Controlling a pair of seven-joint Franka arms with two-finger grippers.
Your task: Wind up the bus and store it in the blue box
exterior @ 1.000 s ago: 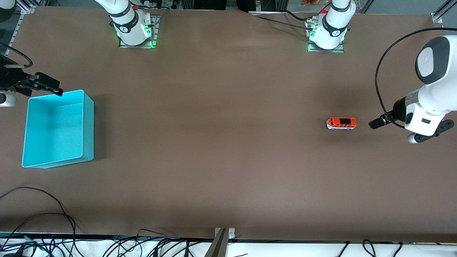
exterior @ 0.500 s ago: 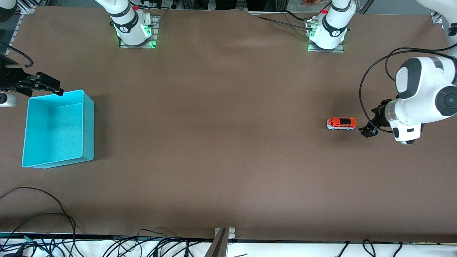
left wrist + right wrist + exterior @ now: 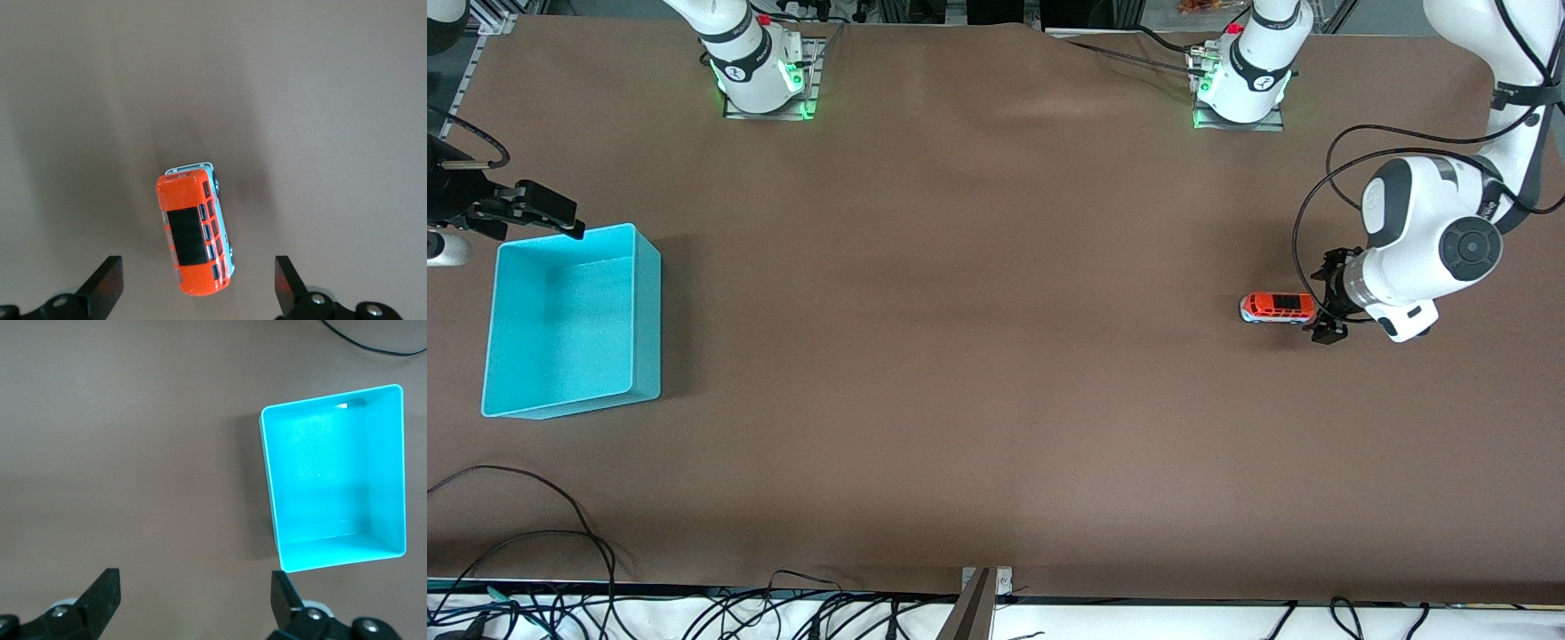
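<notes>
Orange-roofed bus (image 3: 1278,308) under the spread-fingered left gripper (image 3: 1327,298); right gripper (image 3: 538,210), likewise spread, waiting beside the blue box (image 3: 569,322).

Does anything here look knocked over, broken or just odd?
Nothing stands out. The bus sits upright on its wheels by the open left claw, and the blue box stands level and empty at the right arm's end.
</notes>
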